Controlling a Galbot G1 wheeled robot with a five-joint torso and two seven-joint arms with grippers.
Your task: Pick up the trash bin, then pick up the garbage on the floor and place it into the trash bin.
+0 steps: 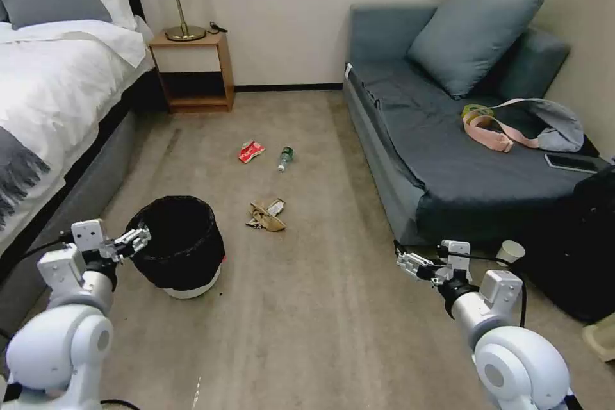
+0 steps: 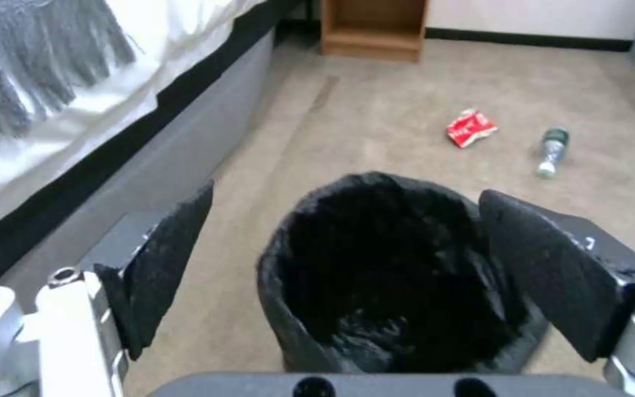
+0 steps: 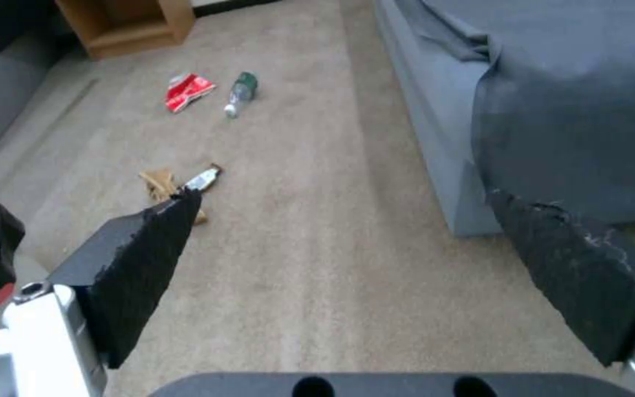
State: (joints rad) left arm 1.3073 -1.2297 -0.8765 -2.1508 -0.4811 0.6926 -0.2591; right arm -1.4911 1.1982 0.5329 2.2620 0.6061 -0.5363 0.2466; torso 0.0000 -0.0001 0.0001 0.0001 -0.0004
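A: Where is the task? 
B: Nothing is done: the trash bin (image 1: 178, 245) stands lower left, the left gripper (image 1: 131, 242) spread beside it.

A: And the garbage? 
B: The garbage (image 1: 266, 215) lies mid-frame; the right gripper (image 1: 410, 264) hangs spread, lower right.

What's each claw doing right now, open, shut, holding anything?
Left claw: open, empty, lined up at the trash bin rim.
Right claw: open, empty, above bare carpet beside the sofa.
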